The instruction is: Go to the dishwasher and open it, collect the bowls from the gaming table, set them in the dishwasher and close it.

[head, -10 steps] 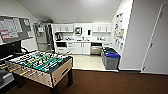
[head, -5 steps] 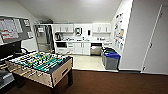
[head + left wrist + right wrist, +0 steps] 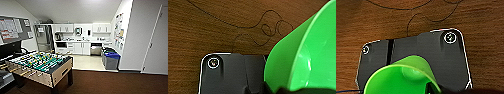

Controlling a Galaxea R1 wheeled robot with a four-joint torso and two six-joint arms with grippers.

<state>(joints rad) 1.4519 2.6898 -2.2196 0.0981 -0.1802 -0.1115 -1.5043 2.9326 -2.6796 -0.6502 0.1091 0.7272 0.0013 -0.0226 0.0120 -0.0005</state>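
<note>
Operator, your left wrist view shows one wide bright green bowl (image 3: 308,55) close against the left pincer; your right wrist view shows one small green bowl (image 3: 402,77) at the right pincer. I cannot tell either pincer's state. Ahead, one foosball table (image 3: 37,66) stands left; the dishwasher (image 3: 96,49) sits far, centre-right, beyond blue-lidded bins (image 3: 111,58).

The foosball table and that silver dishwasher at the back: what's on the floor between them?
In the head view, between the foosball table and the dishwasher lies brown carpet, then pale kitchen floor. The blue-lidded bins stand off to the side.
</note>
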